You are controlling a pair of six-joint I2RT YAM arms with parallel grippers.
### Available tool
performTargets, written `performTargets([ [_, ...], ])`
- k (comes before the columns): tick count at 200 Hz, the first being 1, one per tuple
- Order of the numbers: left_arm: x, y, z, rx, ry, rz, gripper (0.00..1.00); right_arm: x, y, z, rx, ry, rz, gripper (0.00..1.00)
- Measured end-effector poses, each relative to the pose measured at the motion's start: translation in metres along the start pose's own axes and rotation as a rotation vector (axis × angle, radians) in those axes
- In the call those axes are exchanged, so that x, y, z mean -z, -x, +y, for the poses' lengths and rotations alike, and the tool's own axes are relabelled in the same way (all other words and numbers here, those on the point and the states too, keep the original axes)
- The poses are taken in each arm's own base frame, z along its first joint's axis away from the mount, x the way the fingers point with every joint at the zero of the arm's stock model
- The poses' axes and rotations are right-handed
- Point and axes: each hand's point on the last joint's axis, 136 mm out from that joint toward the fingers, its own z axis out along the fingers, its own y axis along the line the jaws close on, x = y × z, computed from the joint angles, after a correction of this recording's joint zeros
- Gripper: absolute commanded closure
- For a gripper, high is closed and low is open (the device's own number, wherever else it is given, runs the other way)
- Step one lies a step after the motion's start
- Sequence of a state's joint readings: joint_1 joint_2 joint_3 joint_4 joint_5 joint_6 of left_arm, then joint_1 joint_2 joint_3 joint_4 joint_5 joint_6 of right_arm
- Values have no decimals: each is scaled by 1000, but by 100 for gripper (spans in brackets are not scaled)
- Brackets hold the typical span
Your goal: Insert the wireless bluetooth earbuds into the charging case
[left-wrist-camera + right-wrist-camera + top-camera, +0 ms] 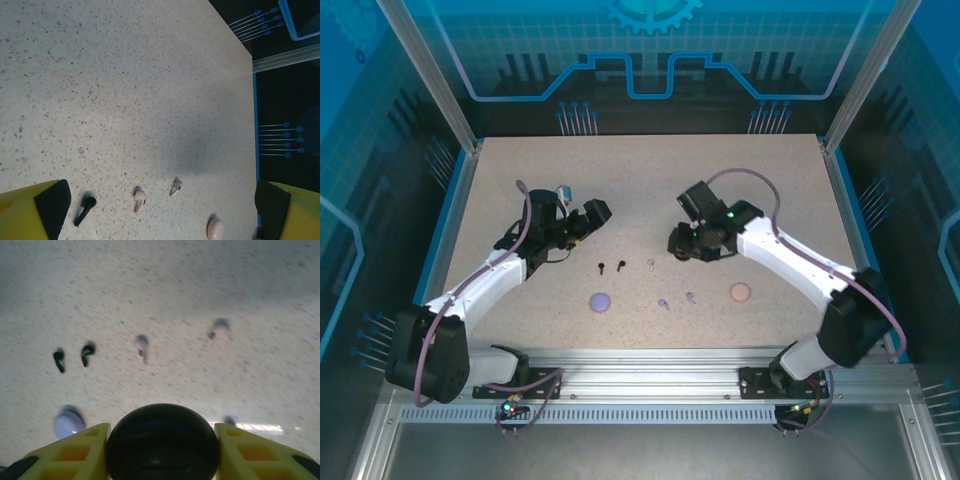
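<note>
My right gripper (681, 243) is shut on a round black charging case (162, 437), held above the table between its yellow fingers (82, 452). Ahead of it lie two black earbuds (59, 360) (88, 353) and two pale blurred earbuds (143, 346) (219, 328). My left gripper (586, 221) hovers open at the left, with nothing between its fingers. Below it lie one black earbud (85, 210), two pinkish-beige earbuds (138, 199) (175, 187) and the pinkish case (215, 229). The two lilac earbuds (663, 303) (690, 297) lie nearer the front.
A shut lilac case (600, 301) lies front centre and the pinkish-beige case (740, 292) front right. The speckled table (520, 180) has raised blue edges, and an aluminium rail (650, 365) runs along the front by the arm bases.
</note>
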State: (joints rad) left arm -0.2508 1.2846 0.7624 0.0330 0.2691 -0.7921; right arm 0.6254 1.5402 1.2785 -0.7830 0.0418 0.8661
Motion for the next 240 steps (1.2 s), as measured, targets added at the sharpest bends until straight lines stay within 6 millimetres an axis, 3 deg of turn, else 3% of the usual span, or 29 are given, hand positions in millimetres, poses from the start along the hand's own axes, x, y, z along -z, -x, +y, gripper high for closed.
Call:
performTargets([
  [48,-13,3,-10,-26,-118,-36,1,-43,51,30,-135,72,49,60],
  [99,-37,-9,-29,-83,-211,-25,1,-66,93,56,-386,167,70,60],
  [132,-52,-24,-36,-116,-243,-1,1,-72,101,65,-521,193,85,60],
  [161,-69,-35,-27,-116,-234,26,6,-71,105,69,-607,206,89,59],
  [201,-92,-39,-13,-102,-214,37,26,-65,113,77,-652,231,78,59],
  [240,-100,-31,-26,-115,-253,15,39,-66,113,78,-665,230,81,59],
])
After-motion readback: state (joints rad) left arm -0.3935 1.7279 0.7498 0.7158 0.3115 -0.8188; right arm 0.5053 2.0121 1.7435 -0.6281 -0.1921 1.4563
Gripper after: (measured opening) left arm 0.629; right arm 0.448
